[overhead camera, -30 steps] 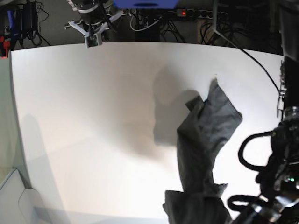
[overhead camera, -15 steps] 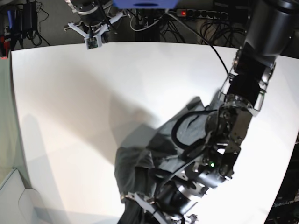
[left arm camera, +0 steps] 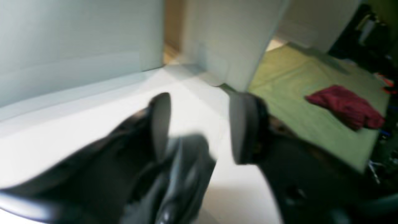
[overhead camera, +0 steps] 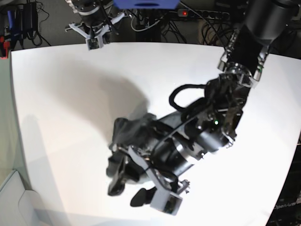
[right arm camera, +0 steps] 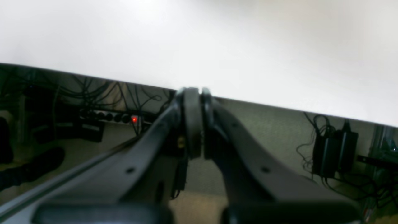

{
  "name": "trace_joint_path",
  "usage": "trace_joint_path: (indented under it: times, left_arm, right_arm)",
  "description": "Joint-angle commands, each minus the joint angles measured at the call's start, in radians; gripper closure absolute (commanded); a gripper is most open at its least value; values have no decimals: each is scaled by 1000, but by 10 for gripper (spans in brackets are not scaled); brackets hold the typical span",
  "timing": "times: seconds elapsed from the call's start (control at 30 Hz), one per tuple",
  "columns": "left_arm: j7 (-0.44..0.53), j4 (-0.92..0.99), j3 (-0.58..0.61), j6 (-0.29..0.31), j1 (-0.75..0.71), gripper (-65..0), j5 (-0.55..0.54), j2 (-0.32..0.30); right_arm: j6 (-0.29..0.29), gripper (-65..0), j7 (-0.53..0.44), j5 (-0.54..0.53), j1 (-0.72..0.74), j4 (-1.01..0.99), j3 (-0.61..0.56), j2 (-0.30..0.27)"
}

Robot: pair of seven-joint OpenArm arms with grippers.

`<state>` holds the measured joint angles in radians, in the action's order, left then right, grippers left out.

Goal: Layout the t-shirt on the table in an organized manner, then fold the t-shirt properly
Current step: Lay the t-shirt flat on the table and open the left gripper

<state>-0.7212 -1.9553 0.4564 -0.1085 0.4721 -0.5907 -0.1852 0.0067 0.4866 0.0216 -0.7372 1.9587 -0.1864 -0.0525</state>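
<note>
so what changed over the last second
The left arm swept in over the table, dragging the t-shirt from the right side toward the middle, and the left gripper has now opened, releasing it. The right gripper stayed shut, parked at the far edge.

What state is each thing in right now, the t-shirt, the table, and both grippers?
t-shirt: crumpled in a heap on the table, not laid out, part of it draped by the left gripper.
table: white top, mostly bare.
left gripper: jaws parted, cloth against one finger; a grip is not clear.
right gripper: shut, empty, at the table's far edge.
</note>
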Motion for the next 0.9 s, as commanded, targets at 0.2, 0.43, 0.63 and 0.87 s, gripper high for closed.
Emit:
trace_joint_path:
  times: [0.2, 0.43, 0.63, 0.87]
  left_arm:
    - [15, -25, 28, 0, -57, -405, 8, -89]
    - [13, -28, -239, 0, -233, -407, 1, -241]
    - [13, -9, -425, 0, -424, -408, 8, -310]
    - [18, 116, -519, 2, -551, -409, 10, -339]
  right_arm:
    - [-1, 0, -49, -22, 17, 24, 0, 1]
    - [-1, 0, -49, -22, 37, 28, 6, -2]
    - [-1, -1, -49, -22, 67, 54, 5, -4]
    - [-1, -152, -49, -22, 149, 78, 5, -25]
